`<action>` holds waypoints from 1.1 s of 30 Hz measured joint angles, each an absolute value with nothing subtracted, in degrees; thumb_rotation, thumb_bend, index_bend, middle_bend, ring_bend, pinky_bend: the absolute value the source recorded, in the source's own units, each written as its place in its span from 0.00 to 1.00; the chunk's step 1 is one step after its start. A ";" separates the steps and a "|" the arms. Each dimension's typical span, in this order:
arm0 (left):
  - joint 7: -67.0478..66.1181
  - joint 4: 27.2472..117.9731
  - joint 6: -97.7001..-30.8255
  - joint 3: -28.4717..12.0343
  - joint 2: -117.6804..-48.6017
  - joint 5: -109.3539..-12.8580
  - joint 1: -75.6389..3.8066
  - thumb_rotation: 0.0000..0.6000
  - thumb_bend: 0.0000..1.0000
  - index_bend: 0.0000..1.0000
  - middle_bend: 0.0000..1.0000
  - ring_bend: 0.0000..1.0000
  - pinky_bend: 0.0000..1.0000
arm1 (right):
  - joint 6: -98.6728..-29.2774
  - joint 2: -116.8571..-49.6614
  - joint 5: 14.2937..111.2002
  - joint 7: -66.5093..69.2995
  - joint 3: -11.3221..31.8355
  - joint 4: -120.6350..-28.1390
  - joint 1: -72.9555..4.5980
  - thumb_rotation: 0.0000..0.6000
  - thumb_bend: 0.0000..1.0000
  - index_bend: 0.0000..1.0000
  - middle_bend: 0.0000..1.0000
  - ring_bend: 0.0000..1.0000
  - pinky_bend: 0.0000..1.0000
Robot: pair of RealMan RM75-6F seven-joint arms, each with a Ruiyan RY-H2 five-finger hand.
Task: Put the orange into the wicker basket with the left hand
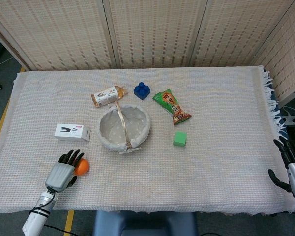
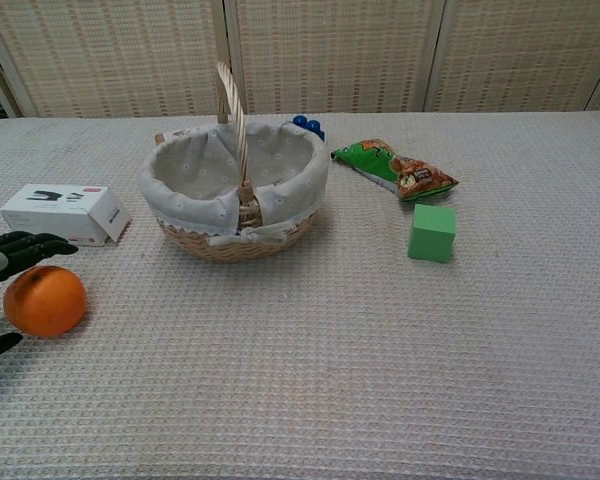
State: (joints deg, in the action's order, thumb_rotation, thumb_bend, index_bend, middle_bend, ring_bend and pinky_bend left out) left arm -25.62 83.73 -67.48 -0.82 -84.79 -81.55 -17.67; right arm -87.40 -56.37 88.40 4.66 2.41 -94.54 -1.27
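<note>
Your left robot hand [image 1: 63,173] is hovering at the near left of the table [image 1: 226,98], its dark fingers [image 2: 25,247] spread apart and reaching over the orange [image 2: 45,300] without closing on it; from the chest view you are seeing fingers above the fruit and the thumb below it, and whether they are touching it cannot be told. The orange is sitting on the cloth, round, bright and evenly coloured, with a finely dimpled skin, partly covered by the hand in the head view. Just behind it a white box [image 1: 72,132] is lying flat. Further right the wicker basket [image 1: 124,129] is standing upright, lined with pale dotted fabric, its handle arching over the middle, well apart from the orange. Behind the basket a small bottle [image 1: 108,95] is lying on its side, with a blue block [image 1: 142,90] beside it. Right of the basket a snack packet [image 1: 171,105] is lying, and a green cube [image 1: 180,138] is resting nearer you. At the far right edge your right robot hand [image 1: 291,167] is hanging beside the table, fingers apart, holding nothing.
</note>
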 measured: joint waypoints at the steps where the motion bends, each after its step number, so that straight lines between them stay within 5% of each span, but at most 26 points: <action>1: -25.51 83.61 -67.50 -0.84 -84.92 -81.50 -17.72 1.00 0.34 0.00 0.00 0.03 0.16 | -87.39 -56.40 88.39 4.58 2.40 -94.53 -1.27 1.00 0.25 0.00 0.00 0.00 0.14; 23: -22.94 81.59 -68.45 -0.64 -87.71 -80.47 -17.77 1.00 0.34 0.14 0.11 0.20 0.18 | -86.61 -56.29 88.25 4.29 2.26 -94.82 -1.55 1.00 0.25 0.00 0.00 0.00 0.14; 33: -19.96 80.59 -69.84 -0.75 -88.95 -80.79 -17.31 1.00 0.34 0.29 0.17 0.26 0.19 | -86.54 -56.19 88.22 4.46 2.22 -94.89 -1.56 1.00 0.25 0.00 0.00 0.00 0.14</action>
State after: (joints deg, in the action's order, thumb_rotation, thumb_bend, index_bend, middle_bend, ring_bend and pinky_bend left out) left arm -19.96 80.59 -69.84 -0.75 -88.95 -80.79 -17.31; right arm -86.54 -56.19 88.22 4.46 2.22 -94.89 -1.56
